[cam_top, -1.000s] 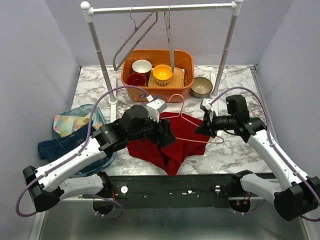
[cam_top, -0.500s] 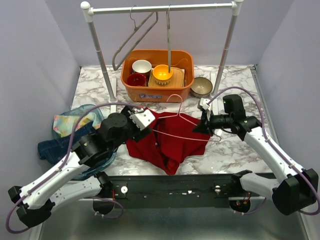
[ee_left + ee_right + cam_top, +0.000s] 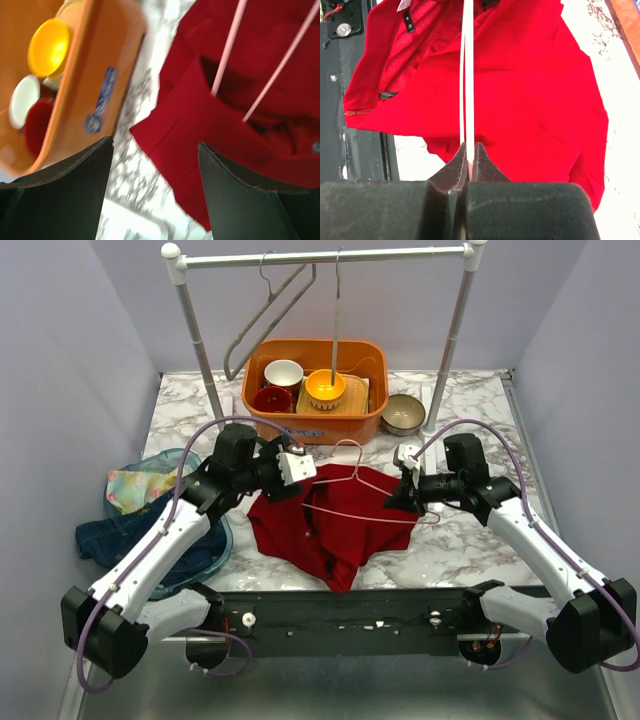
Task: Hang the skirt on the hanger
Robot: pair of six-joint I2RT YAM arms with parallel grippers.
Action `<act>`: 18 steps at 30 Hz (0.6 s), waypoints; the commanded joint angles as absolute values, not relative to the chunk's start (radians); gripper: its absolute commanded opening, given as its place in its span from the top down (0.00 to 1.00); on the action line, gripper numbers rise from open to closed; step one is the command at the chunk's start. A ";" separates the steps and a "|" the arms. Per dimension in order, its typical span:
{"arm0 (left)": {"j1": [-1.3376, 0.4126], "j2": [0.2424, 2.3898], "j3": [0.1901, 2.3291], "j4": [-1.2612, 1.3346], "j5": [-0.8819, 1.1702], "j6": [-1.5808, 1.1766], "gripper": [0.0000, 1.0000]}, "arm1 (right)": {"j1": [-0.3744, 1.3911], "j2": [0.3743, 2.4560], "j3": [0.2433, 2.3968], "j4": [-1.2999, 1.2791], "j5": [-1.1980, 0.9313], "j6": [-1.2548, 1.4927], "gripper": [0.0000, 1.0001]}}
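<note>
Left hand point(image 3: 154, 145) hovers with jaws wide apart just left of the hanger point(image 3: 468, 75), arm stretched forward. Right hand point(image 3: 469, 149) is clamped on the hanger near its right end, forearm angled inward.

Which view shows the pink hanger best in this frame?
Top external: the pink hanger shows in most of its outline, hook included. Left wrist catches only two wire sections; right wrist sees the wire edge-on, pinched in the right gripper.

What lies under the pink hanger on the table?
The red skirt lies crumpled under the pink hanger, on the marble table. In the left wrist view the hanger's wires run into a fold of the fabric, so that end is covered.
</note>
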State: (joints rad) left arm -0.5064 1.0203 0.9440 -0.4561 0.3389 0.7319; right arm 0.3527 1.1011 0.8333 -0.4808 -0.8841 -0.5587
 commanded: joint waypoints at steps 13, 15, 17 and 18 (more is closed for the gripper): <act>-0.486 1.192 0.980 -0.531 0.848 0.772 0.50 | 0.385 1.061 0.795 -0.410 -0.933 -0.627 0.99; -0.486 1.193 0.970 -0.522 0.845 0.761 0.52 | 0.397 1.060 0.795 -0.407 -0.933 -0.630 0.99; -0.486 1.195 0.968 -0.518 0.845 0.753 0.52 | 0.400 1.058 0.795 -0.403 -0.933 -0.626 0.99; -0.486 1.192 0.968 -0.517 0.842 0.744 0.53 | 0.400 1.055 0.792 -0.397 -0.928 -0.620 0.99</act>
